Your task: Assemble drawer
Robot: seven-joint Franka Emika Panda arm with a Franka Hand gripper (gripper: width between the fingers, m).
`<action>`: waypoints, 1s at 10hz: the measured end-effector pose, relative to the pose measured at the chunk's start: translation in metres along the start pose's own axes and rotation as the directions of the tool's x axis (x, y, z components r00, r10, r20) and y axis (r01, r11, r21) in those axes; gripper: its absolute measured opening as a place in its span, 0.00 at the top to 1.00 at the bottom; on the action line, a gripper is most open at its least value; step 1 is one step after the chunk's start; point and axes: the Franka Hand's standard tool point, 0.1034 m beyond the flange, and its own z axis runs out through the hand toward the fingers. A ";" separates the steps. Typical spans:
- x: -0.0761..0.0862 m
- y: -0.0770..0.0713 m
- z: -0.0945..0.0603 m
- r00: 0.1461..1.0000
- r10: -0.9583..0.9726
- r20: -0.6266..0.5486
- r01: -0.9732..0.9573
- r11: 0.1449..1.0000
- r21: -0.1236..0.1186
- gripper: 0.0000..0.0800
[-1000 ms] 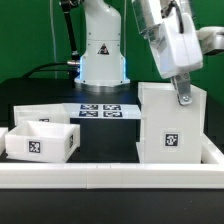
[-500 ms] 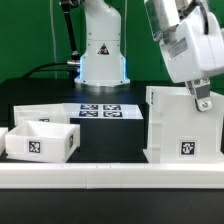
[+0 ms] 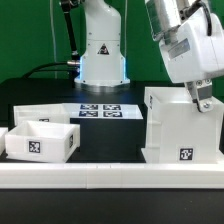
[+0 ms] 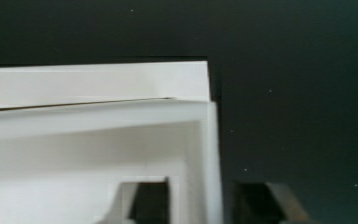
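A black table (image 3: 110,135) lay under the scene, ringed in front by a long white border rail (image 3: 110,176), with the arm's pale base (image 3: 102,50) behind. In the wrist view the two dark fingers (image 4: 144,205) of the gripper (image 4: 202,205) stood narrow, one on each side of a thin upright wall, pinching it. That wall belonged to the drawer housing (image 4: 87,150), whose white top edges met at a corner just beyond the fingers, with dark table past them.

In the exterior view the gripper (image 3: 203,103) reached down onto the top rim of the housing (image 3: 178,125) at the exterior view's right. The housing looked slightly tilted, its tagged face close to the front rail and its far side cut off by the picture's edge.

A stretch of bare table separated it from a shallow tray (image 3: 40,140) at the exterior view's left; the front wall hid only part of the tray's inside. The marker board (image 3: 100,110) lay flat farther back, between them.
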 end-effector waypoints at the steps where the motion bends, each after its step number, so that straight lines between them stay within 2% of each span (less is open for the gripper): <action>1: 0.000 0.000 0.000 1.000 -0.001 0.000 0.001 1.000 0.000 0.60; 2: 0.000 0.000 0.000 1.000 -0.002 0.000 0.002 1.000 0.000 0.43; 3: 0.000 0.000 0.000 1.000 -0.003 0.000 0.003 1.000 0.000 0.43; 4: 0.001 0.001 -0.001 0.999 -0.043 0.002 0.043 0.999 -0.005 0.25; 5: 0.004 0.003 -0.008 0.988 -0.153 0.022 0.153 0.988 -0.030 0.21; 6: 0.008 0.003 -0.019 0.974 -0.222 0.039 0.223 0.974 -0.040 0.21; 8: 0.014 0.001 -0.052 0.928 -0.366 0.073 0.370 0.928 -0.039 0.19; 10: 0.025 0.003 -0.072 0.881 -0.463 0.092 0.468 0.883 -0.033 0.19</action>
